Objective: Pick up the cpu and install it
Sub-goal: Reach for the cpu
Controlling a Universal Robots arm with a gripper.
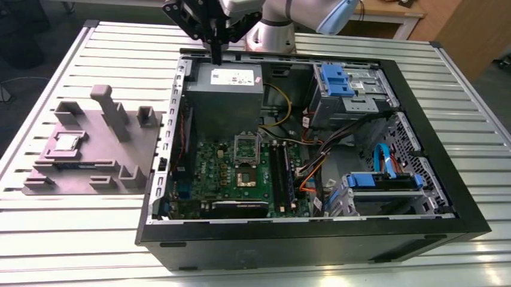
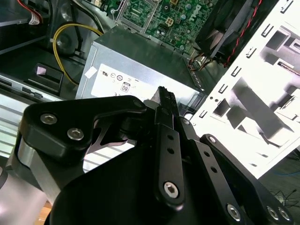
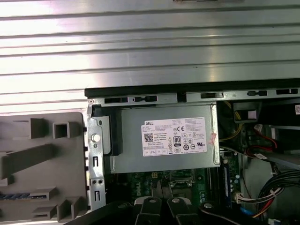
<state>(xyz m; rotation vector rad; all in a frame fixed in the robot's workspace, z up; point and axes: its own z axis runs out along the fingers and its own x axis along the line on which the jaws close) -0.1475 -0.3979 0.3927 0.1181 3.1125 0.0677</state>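
Exterior view has the claw (image 1: 215,58) over the grey power supply (image 1: 225,95) at the back of the open computer case (image 1: 319,242), its jaws drawn narrow with nothing between them. The cpu (image 1: 66,142) lies flat in a grey holder (image 1: 119,161) on the table (image 1: 80,239), at the exterior view's left and well apart from the claw, so the pick-up looks not yet begun. Reaching it would, I judge, call for crossing to the holder, spreading the jaws and descending squarely over the cpu.

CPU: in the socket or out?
Out. The cpu lies on the grey holder beside the case; the socket looks empty.
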